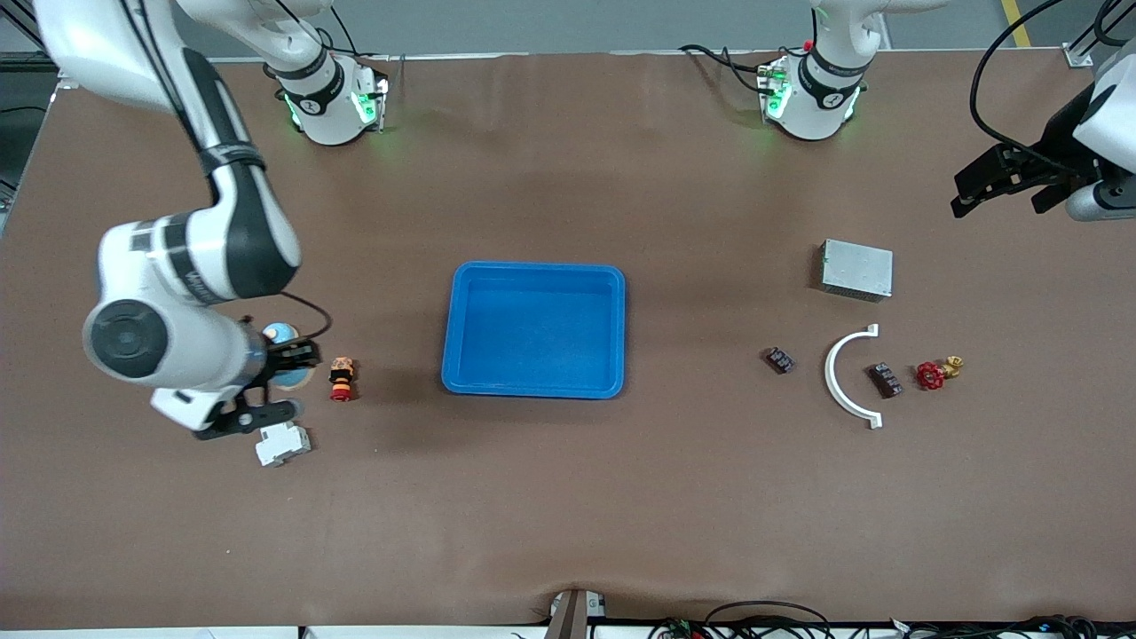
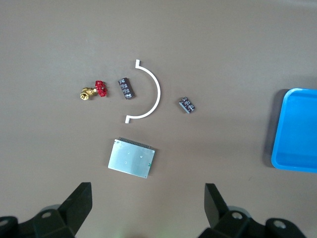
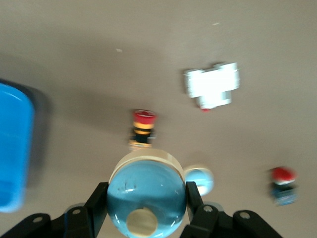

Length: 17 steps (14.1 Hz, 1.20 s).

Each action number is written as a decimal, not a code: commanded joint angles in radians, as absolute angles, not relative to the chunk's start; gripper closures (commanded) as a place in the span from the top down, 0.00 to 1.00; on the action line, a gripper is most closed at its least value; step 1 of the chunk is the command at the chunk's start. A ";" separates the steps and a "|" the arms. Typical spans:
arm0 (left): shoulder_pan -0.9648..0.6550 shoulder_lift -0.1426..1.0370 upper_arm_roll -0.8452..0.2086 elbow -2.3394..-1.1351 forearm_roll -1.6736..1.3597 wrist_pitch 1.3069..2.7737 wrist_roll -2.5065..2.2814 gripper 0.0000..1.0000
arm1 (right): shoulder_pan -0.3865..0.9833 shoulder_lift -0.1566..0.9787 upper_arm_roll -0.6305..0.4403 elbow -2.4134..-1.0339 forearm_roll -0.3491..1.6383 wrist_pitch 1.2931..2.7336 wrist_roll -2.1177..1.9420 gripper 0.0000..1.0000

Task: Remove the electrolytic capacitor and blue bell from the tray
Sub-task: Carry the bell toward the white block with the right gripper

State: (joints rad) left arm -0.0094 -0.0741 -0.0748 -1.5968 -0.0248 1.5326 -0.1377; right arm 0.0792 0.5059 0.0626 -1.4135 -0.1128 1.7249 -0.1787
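My right gripper (image 1: 277, 383) is shut on a blue dome bell (image 3: 144, 191) with a tan knob, held well above the table toward the right arm's end; its fingers (image 3: 99, 201) press the bell's sides. In the front view the hand hides most of the bell. Two small dark components (image 1: 779, 360) (image 1: 885, 379) lie toward the left arm's end and also show in the left wrist view (image 2: 186, 105) (image 2: 126, 89). My left gripper (image 1: 998, 182) is open and empty, high over the table's edge at the left arm's end, its fingers (image 2: 79, 203) wide apart.
A blue tray (image 1: 535, 386) sits mid-table. A red-topped button (image 1: 342, 377), a white breaker (image 1: 282, 444) and a small light-blue round thing (image 3: 199, 181) lie by the right gripper. A metal box (image 1: 856, 268), a white arc (image 1: 839, 377) and a red-handled brass valve (image 1: 936, 373) lie by the dark components.
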 commanded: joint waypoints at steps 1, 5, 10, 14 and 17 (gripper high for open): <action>-0.008 -0.103 -0.078 -1.618 -0.025 1.529 -0.137 1.00 | -0.017 0.555 0.083 -1.353 -0.146 1.720 -0.419 0.16; -0.005 -0.109 -0.091 -1.618 -0.025 1.522 -0.132 1.00 | -0.130 0.655 0.083 -1.351 -0.138 1.851 -0.664 0.16; -0.005 -0.109 -0.092 -1.612 -0.025 1.511 -0.132 1.00 | -0.156 0.721 0.081 -1.358 -0.149 1.923 -0.801 0.16; -0.008 -0.112 -0.094 -1.608 -0.023 1.509 -0.129 1.00 | -0.163 0.745 0.081 -1.393 -0.153 1.994 -0.808 0.16; -0.006 -0.101 -0.092 -1.608 -0.023 1.517 -0.127 1.00 | -0.182 0.750 0.080 -1.404 -0.178 2.011 -0.876 0.16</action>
State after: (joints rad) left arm -0.0095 -0.0892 -0.0879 -1.5981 -0.0248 1.5196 -0.1376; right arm -0.1471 0.7480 0.0610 -1.4012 -0.1436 1.9959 -0.8303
